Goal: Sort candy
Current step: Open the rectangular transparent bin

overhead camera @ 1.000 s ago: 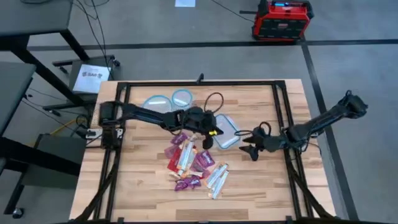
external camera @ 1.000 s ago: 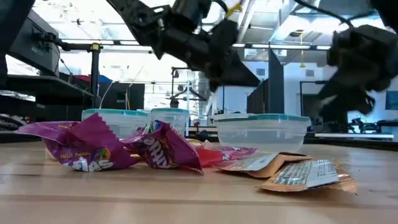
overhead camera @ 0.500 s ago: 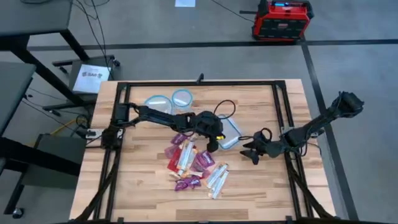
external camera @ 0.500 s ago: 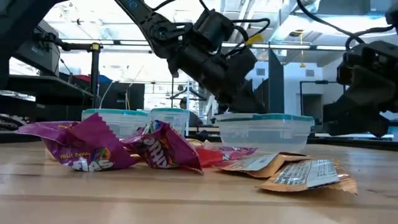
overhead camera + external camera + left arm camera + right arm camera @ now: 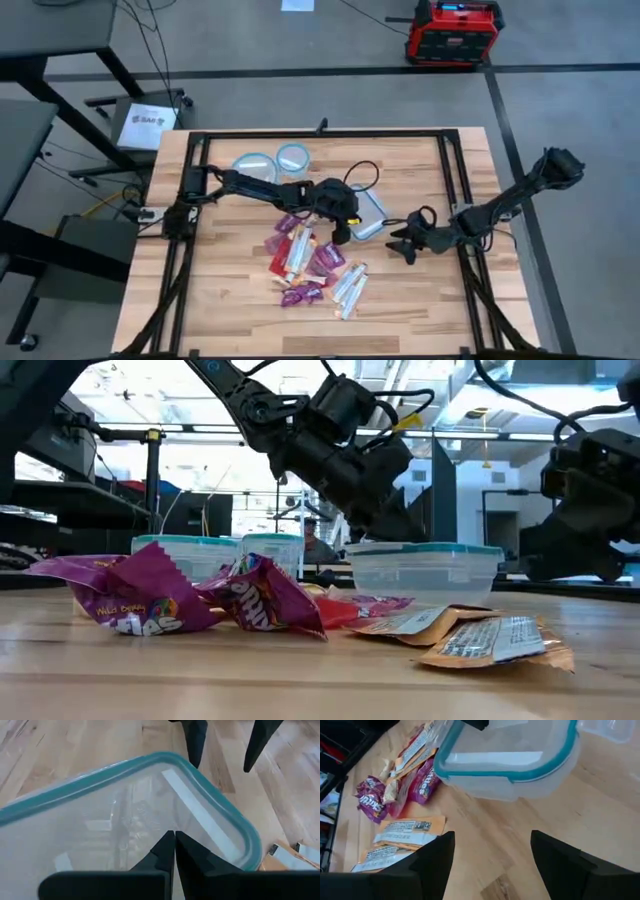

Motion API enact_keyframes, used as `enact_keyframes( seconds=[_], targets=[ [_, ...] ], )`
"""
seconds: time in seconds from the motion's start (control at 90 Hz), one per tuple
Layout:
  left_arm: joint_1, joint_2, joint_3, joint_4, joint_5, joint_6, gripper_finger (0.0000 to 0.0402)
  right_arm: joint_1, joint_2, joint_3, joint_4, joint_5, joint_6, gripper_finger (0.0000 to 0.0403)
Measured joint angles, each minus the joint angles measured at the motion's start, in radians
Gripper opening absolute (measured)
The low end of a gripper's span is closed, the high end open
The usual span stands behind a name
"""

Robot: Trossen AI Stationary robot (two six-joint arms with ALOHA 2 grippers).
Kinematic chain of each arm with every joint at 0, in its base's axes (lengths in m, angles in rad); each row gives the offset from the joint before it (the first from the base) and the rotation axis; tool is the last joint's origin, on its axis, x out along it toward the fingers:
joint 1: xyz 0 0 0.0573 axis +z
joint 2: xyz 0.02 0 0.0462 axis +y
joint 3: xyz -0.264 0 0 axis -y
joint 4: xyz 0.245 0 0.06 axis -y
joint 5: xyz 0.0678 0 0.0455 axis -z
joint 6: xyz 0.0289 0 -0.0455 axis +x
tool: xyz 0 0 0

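Observation:
The candy [image 5: 305, 262] lies in a loose pile on the table's middle: purple and red packets [image 5: 150, 600] and orange-white bars [image 5: 470, 635], also seen in the right wrist view [image 5: 405, 831]. My left gripper [image 5: 345, 220] is shut, with nothing visible between its fingers [image 5: 174, 847]. It hovers over the closed lid of the clear teal-rimmed rectangular container [image 5: 125, 820], which stands just right of the pile. My right gripper [image 5: 492, 865] is open and low over the wood, right of that container [image 5: 510, 760]. Its fingers point toward the container and the candy. My left gripper's shut fingertips [image 5: 385, 532] stand at the rectangular container's lid, slanting down from the table's left. I cannot tell whether they touch the container's rim [image 5: 425, 548].
Two round clear containers with teal rims [image 5: 255, 165] [image 5: 293, 157] stand behind the pile at the table's far side. A black frame [image 5: 320, 133] runs along the table's edges. Bare wood [image 5: 230, 300] lies near the front edge, left of the pile.
My left gripper has gone toward the table's right edge and down, from above the pile's far end to over the rectangular container. It has kept still there for the last half second. My right gripper has sunk a little beside the container. The candy has not moved.

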Motion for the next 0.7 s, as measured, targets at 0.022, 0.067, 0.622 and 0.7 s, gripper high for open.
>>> enact_keyframes(
  seconds=[0.022, 0.067, 0.622, 0.7],
  targets=[
    [0.0, 0.0, 0.0, 0.0, 0.0, 0.0, 0.0, 0.0, 0.0, 0.0, -0.001, 0.0, -0.002, 0.0249],
    [0.0, 0.0, 0.0, 0.002, 0.0, 0.0, 0.0, 0.0, 0.0, 0.0, -0.001, 0.0, -0.002, 0.0249],
    [0.023, -0.001, 0.021, 0.038, 0.073, 0.109, 0.0, -0.039, 0.364, 0.0, 0.35, 0.054, -0.313, 0.0249],
    [0.035, 0.03, 0.018, 0.041, 0.122, 0.109, 0.0, -0.073, 0.425, 0.0, 0.48, 0.005, -0.37, 0.0249]
  ],
)
